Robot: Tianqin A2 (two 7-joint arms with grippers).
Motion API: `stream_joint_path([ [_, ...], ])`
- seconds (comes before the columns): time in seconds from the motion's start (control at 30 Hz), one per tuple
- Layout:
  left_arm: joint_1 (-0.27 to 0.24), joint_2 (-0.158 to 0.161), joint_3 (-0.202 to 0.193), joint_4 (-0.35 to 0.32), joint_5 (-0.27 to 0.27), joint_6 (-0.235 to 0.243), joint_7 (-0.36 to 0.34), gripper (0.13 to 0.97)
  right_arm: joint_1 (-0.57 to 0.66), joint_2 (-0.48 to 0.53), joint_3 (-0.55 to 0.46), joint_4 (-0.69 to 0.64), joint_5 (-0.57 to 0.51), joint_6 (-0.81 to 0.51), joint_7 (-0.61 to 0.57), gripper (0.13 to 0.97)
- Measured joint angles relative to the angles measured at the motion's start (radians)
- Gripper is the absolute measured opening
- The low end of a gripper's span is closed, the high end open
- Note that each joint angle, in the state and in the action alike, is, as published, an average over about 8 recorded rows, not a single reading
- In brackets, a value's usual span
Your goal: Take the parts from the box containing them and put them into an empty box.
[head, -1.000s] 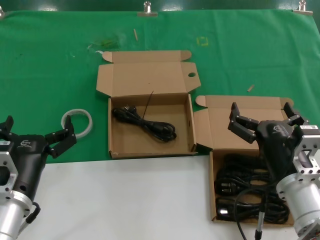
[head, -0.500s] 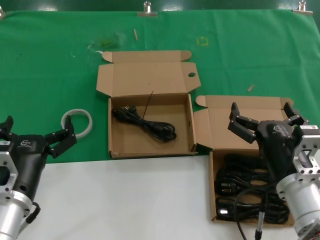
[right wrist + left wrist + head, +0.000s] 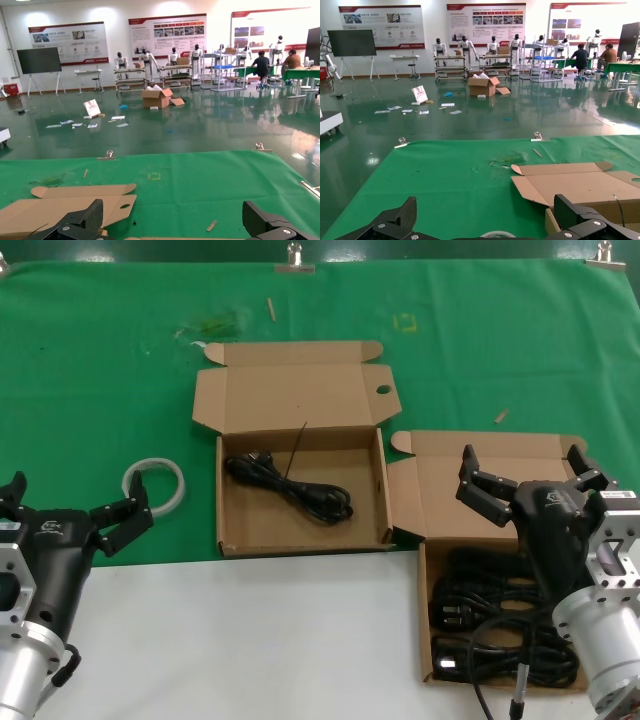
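Observation:
The box containing the parts (image 3: 425,630) stands at the right, its side flap splayed out, and is filled with tangled black power cords (image 3: 495,625). My right gripper (image 3: 522,466) hovers above its far half, open, with nothing between its fingers. The other box (image 3: 228,530) sits at the centre with its lid (image 3: 290,395) folded back. One black cord (image 3: 290,488) lies loosely inside it. My left gripper (image 3: 75,498) is parked open at the near left, away from both boxes. In the right wrist view that lid (image 3: 60,207) shows beside the open right gripper (image 3: 172,222).
A white ring of tape (image 3: 155,485) lies on the green cloth (image 3: 100,390) just beyond the left gripper (image 3: 485,220) and shows between its fingers as a tape ring (image 3: 496,233). Bare white table (image 3: 250,640) runs along the front. Small scraps (image 3: 500,416) lie on the cloth.

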Motion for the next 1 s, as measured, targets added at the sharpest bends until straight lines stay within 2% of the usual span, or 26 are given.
stream_joint_path([
  [1.0,0.0,0.0,0.0,0.0,0.0,0.0,0.0,0.965,0.0,0.0,0.0,0.0,0.0,0.0,0.0,0.966],
])
